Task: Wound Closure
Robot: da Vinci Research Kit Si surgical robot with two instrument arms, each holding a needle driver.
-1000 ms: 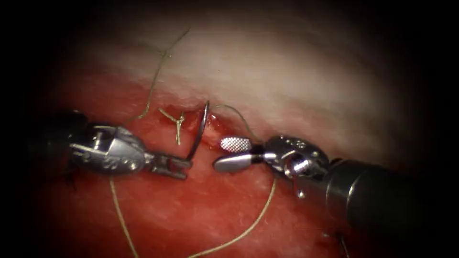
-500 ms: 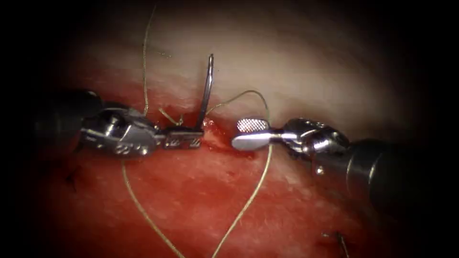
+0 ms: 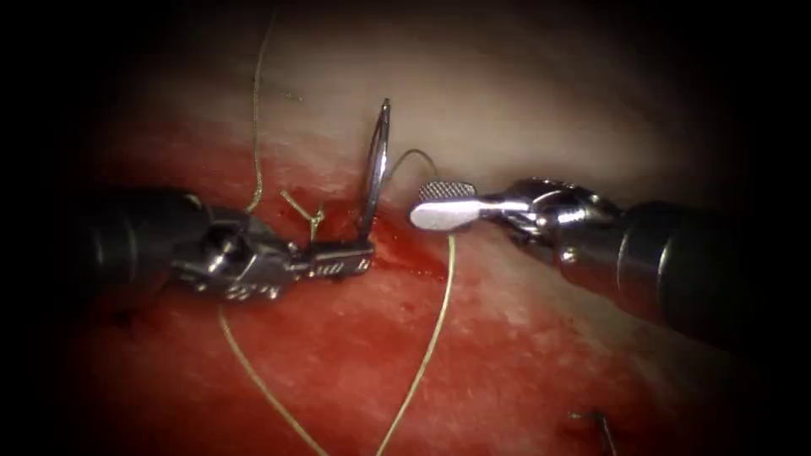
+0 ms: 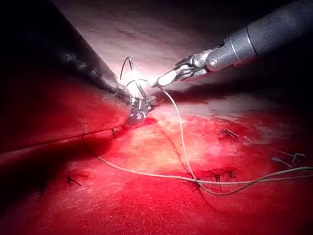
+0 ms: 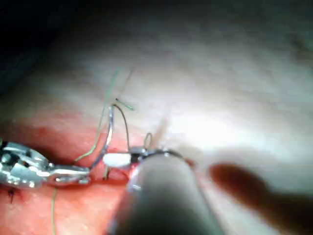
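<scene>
Left tool [image 3: 359, 257] comes in from the left side of the endoscope view, jaws clamped on the needle [image 3: 376, 165] near its lower end. Same grip shows in the left wrist view [image 4: 146, 104] and in the right wrist view [image 5: 78, 175].

The needle stands nearly upright above those jaws, its upper end over the pale part of the tissue [image 3: 524, 110]. It looks clear of the tissue, but the base of the curve sits right at the cut [image 3: 397, 245], so contact there cannot be ruled out. Needle arc also visible in the left wrist view [image 4: 126, 66] and the right wrist view [image 5: 110, 127].

A knotted stitch with short cut ends [image 3: 306, 211] sits just left of the needle, at the cut edge. Red fluid [image 3: 418, 262] lies along the cut, right of the left tool's jaws.

Thread [image 3: 435, 333] arcs from near the needle over to the right, drops past the right tool's tip and runs down across the red tissue. A second strand [image 3: 253, 110] runs up behind the left tool.

Right tool [image 3: 439, 203] sits just right of the needle, jaws parted, holding nothing; thread passes close under the tip. It shows in the left wrist view [image 4: 164, 81] and the right wrist view [image 5: 117, 159] too.
</scene>
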